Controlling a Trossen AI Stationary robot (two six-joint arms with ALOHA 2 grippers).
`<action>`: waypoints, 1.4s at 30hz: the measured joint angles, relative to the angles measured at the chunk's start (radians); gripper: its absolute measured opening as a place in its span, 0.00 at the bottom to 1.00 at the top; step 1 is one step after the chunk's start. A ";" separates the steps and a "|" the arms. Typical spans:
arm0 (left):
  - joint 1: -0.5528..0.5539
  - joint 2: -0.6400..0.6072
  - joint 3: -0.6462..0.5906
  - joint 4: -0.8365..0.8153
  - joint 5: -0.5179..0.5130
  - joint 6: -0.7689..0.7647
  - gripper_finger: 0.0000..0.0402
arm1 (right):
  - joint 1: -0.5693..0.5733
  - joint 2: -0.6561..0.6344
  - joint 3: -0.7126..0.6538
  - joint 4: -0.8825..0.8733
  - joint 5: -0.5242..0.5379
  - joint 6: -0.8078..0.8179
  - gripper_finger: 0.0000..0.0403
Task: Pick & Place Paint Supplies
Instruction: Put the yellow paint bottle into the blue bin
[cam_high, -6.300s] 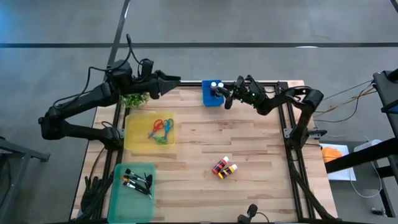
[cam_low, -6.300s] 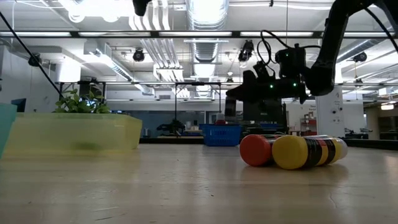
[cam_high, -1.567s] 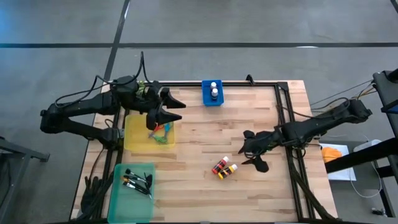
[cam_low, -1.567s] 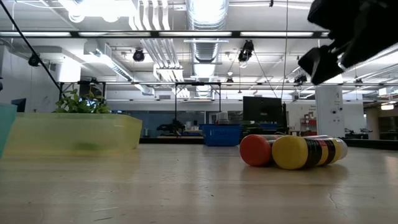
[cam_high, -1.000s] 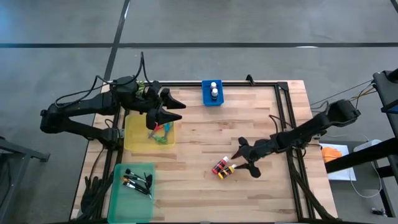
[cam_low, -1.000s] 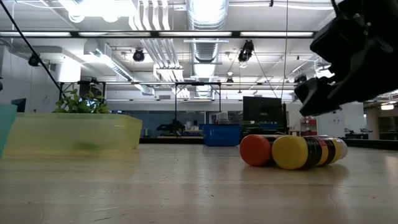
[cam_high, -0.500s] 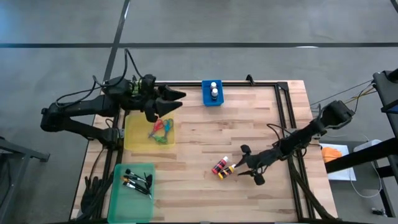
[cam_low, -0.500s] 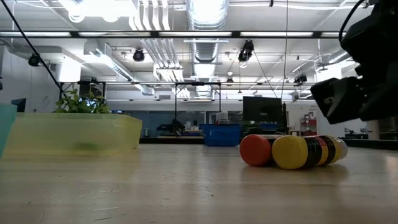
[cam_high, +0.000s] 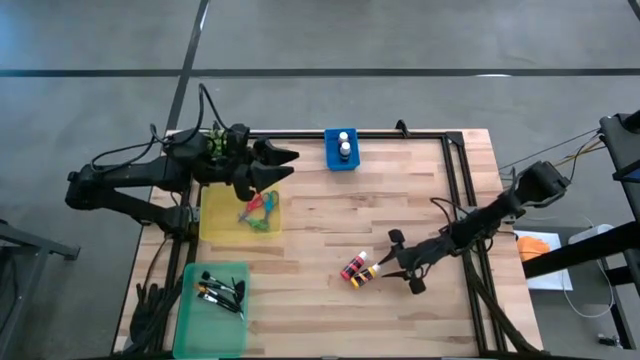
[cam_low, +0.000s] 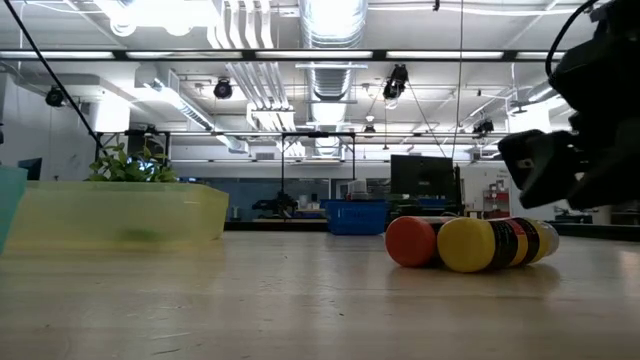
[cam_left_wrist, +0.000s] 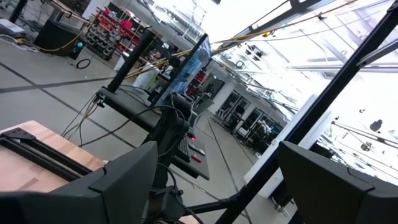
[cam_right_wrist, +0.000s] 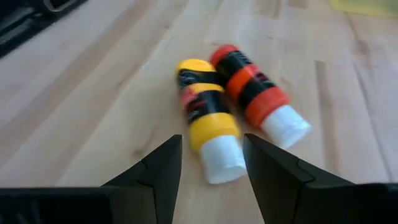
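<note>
The right gripper sits low, just right of two paint bottles (one yellow, one red) lying side by side on the counter, its jaws open. The left gripper hangs over the yellow tray, jaws open too

Two paint bottles lie on their sides, touching, on the counter: a yellow bottle with black bands and a white cap, and a red-orange bottle with black bands and a white cap. Two more white-capped bottles stand upright in a blue bin. Scissors with red and green handles lie in a yellow tray. Dark paintbrushes lie in a green tray.
</note>
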 joint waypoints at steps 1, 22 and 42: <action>0.000 0.000 0.000 0.000 0.000 0.002 0.85 | -0.010 0.005 0.002 0.000 0.000 -0.002 0.41; 0.000 0.000 0.000 -0.004 0.000 0.007 0.85 | -0.059 0.326 0.054 0.229 -0.065 -0.063 0.41; 0.000 0.000 0.000 -0.015 0.005 0.000 0.85 | -0.057 0.315 0.053 0.277 -0.144 -0.015 0.28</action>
